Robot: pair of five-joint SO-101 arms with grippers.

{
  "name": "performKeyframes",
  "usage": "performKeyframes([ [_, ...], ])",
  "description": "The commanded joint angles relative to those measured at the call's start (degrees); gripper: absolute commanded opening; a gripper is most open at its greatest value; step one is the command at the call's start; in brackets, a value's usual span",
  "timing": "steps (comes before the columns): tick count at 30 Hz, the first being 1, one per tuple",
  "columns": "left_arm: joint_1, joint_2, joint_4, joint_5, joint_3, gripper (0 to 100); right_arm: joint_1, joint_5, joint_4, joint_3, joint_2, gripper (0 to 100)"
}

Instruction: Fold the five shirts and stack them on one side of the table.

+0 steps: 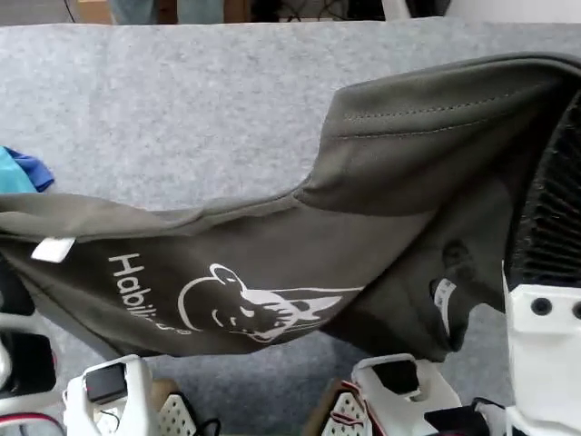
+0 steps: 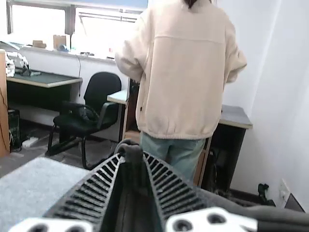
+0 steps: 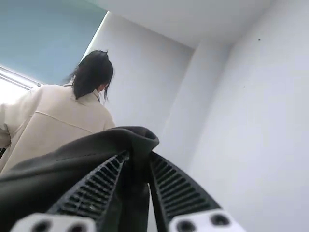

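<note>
Olive-grey shirt (image 1: 272,263) is hanging stretched over the bench (image 1: 182,109). We've got the left end effector (image 2: 131,162) and right end effector (image 3: 138,157) each clenched on a pinch of it. Feels like the spread-out step, so next we'd lower it flat onto the bench. A blue garment (image 1: 20,171) sits at the bench's edge.

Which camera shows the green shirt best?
The high view: the green shirt spreads wide there, with its white cat print showing. The wrist views catch a bunched fold of it pinched in the left gripper and in the right gripper.
</note>
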Motion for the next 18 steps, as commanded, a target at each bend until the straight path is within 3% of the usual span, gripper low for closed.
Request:
performKeyframes([
  [1, -0.22, 0.0, -1.41, -0.35, -1.19, 3, -0.53, -1.05, -1.32, 1.89, -0.04, 1.4],
  [7, -0.22, 0.0, 1.41, -0.62, -2.07, 3, -0.44, -3.52, -0.79, 1.45, -0.57, 1.4],
  [12, -0.04, 0.09, 9.23, -1.67, -7.96, 3, -0.44, -3.6, 3.16, 1.98, -3.74, 1.4],
  [18, -0.04, 0.09, 10.73, -1.67, -2.42, 3, -0.18, -4.66, 7.38, 4.97, -2.59, 1.4],
])
